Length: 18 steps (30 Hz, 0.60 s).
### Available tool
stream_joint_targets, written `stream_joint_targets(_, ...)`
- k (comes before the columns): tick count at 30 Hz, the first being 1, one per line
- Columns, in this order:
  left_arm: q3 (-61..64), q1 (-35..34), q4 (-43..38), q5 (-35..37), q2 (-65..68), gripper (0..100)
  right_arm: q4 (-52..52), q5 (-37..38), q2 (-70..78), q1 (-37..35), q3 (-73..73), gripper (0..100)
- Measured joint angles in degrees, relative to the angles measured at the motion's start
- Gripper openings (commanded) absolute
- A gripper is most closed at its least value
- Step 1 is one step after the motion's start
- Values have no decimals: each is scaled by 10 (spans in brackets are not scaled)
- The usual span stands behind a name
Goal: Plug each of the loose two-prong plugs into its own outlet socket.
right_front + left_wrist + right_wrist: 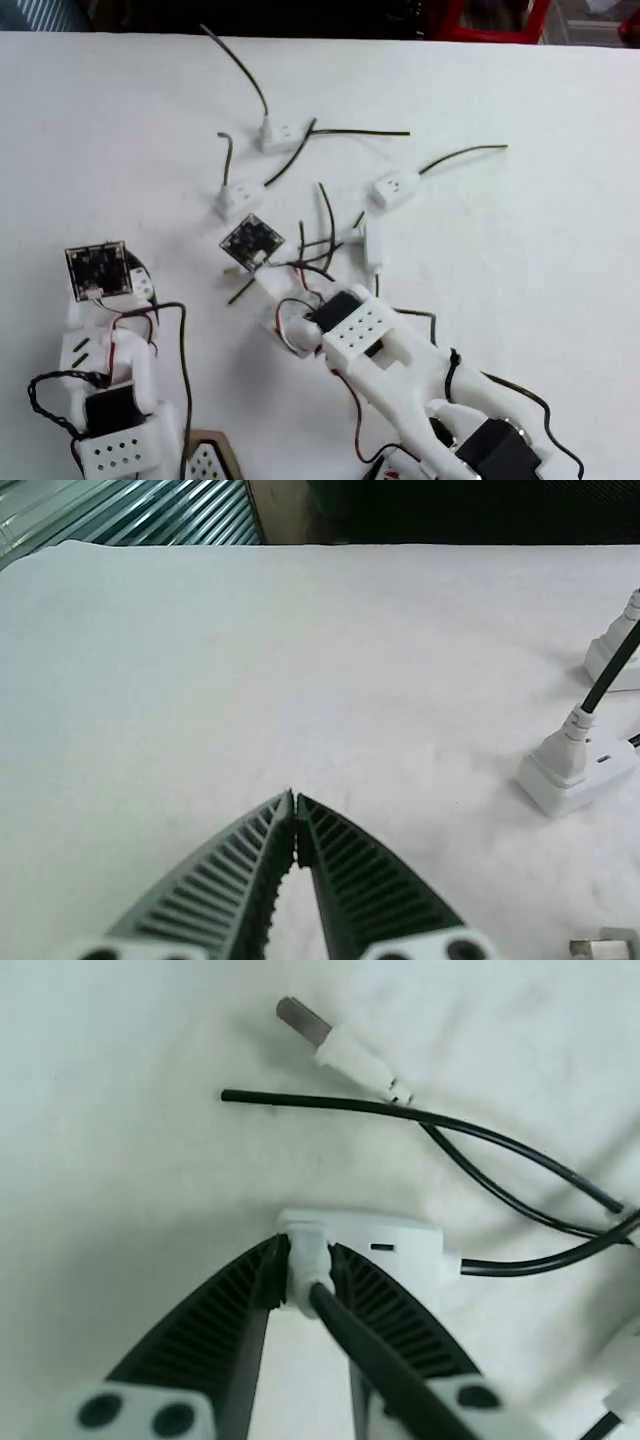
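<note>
My right claw [306, 1250] is clamped on the small white moulded plastic plug [306, 1278], which stands pressed against the edge of the white rectangular plastic socket block [385, 1245]. I cannot tell whether its prongs are fully home. I judge the plug light, rigid and a little slick, so the hold belongs on its flat body sides, not on the thin black rubber cord [370, 1360] that leaves it. That cord looks springy and could tug the plug askew. The block looks light too and may slide under a push (nothing pins it down). Near the block but apart from it lies a second white plug [352, 1058], loose, its bare metal prongs [300, 1017] in no socket. Well away from the block, my left claw [295, 805] hangs over the white table [250, 660], fingers together on nothing. Beyond it, another white socket [545, 780] has a corded plug [570, 742] standing in it.
</note>
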Motion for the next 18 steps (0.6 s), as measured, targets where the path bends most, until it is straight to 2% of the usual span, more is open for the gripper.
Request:
stream_joint_targets(4, 0, 0, 0, 0, 0, 24, -17, 32, -1, 46, 3, 17)
stream_joint_targets(9, 0, 0, 0, 0, 0, 24, -41, 58, 11, 155, -19, 21)
stream_joint_targets(12, 0, 0, 0, 0, 0, 24, -39, 60, 12, 194, -25, 33)
stream_joint_targets(15, 0, 0, 0, 0, 0, 24, -26, 60, 12, 201, -30, 132)
stream_joint_targets(18, 0, 0, 0, 0, 0, 24, 31, 61, 14, 200, -52, 231)
